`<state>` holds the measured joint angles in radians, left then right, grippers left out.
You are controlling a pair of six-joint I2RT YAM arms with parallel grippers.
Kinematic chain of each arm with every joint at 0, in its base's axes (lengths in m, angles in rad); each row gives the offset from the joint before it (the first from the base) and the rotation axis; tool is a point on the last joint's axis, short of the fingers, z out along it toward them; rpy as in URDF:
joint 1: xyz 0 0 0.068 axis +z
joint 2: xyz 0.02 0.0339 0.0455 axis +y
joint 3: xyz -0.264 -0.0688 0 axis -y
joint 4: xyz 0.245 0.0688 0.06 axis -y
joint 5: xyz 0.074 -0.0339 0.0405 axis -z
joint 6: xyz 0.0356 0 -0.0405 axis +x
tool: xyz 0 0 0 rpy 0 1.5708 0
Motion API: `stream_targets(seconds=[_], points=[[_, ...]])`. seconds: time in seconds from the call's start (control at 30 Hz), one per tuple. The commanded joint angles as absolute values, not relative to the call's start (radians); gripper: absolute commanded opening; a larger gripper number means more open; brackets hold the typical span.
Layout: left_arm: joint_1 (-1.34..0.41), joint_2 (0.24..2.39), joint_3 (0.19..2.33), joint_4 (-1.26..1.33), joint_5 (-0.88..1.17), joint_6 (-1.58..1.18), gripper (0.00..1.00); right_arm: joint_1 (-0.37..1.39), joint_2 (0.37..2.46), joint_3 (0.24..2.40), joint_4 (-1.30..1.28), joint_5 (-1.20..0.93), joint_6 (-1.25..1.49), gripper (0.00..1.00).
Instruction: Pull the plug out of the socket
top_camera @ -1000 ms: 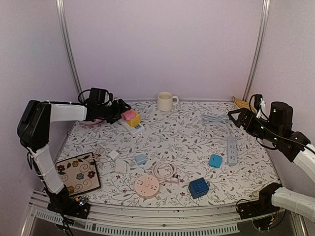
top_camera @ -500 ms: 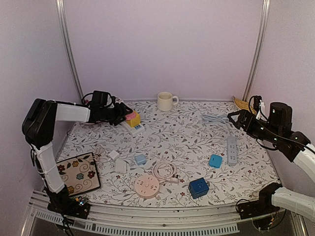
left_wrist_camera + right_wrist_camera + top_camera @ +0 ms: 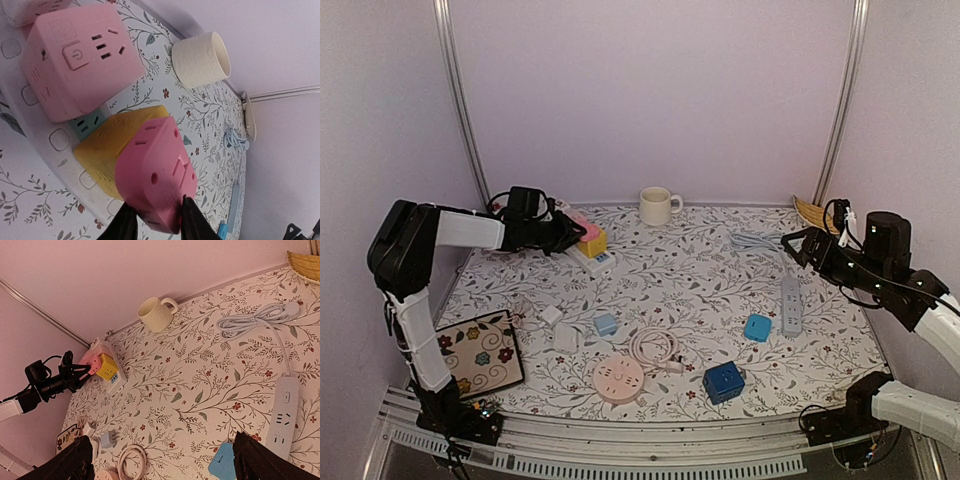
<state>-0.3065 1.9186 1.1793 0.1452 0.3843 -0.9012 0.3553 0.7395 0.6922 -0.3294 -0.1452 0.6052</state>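
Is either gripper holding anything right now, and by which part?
The left gripper pinches the pink cube plug by its near end, the plug still seated against the yellow cube. The right gripper is open and empty.

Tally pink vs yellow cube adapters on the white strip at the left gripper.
Pink cube adapter: 2
Yellow cube adapter: 1
Total: 3
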Motion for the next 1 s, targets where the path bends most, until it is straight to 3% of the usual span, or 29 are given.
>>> stream_targets(seconds=[0.0, 0.23, 0.33, 0.97], points=[[-0.31, 1.937, 1.194, 0.19, 0.408, -0.884, 0.25, 0.363, 0.724, 0.676, -0.313, -0.154, 0.605, 0.99], [-0.347, 1.877, 1.126, 0.225, 0.442, -0.889, 0.04, 0.363, 0.725, 0.659, -0.302, -0.159, 0.612, 0.99], [-0.374, 1.837, 1.089, 0.25, 0.457, -0.91, 0.0, 0.362, 0.729, 0.651, -0.294, -0.166, 0.617, 0.99], [-0.76, 1.753, 0.923, 0.436, 0.409, -1.043, 0.0, 0.453, 0.778, 0.548, -0.181, -0.197, 0.67, 0.99]])
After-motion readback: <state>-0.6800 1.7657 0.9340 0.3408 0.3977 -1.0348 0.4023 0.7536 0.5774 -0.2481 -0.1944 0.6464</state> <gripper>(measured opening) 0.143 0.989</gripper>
